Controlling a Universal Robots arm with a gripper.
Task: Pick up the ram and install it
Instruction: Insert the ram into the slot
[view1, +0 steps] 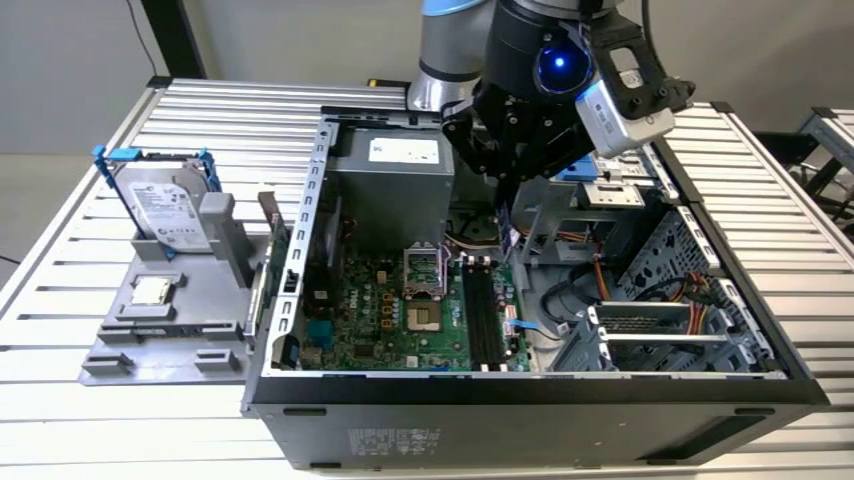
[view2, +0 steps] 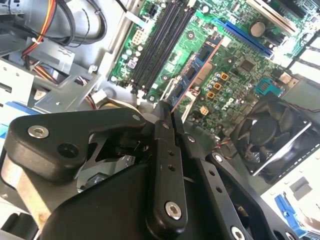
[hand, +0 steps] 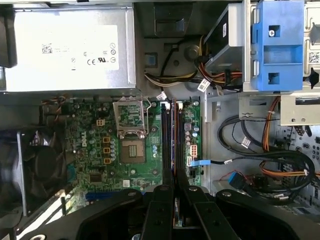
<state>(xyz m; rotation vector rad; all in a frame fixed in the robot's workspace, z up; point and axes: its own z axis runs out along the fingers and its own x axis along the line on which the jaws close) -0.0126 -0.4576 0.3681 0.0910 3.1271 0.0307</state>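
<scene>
Ram (view2: 196, 70), a thin bluish-green stick with dark chips, is pinched at one end between the flat black fingers of the gripper (view2: 168, 114), which are closed tight on it. It hangs over the long black slots (view1: 483, 310) on the green motherboard (view1: 387, 310), inside the open metal case (view1: 534, 400). Bundled cables (view1: 601, 270) crowd the exterior view's right. A silver drive (view1: 167, 205) stands outside the case at its left.

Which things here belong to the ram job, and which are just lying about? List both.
Job:
- the ram, held in the shut gripper
- the memory slots on the motherboard

Lying about:
- hard drive
- processor chip
- power supply
- fan
</scene>
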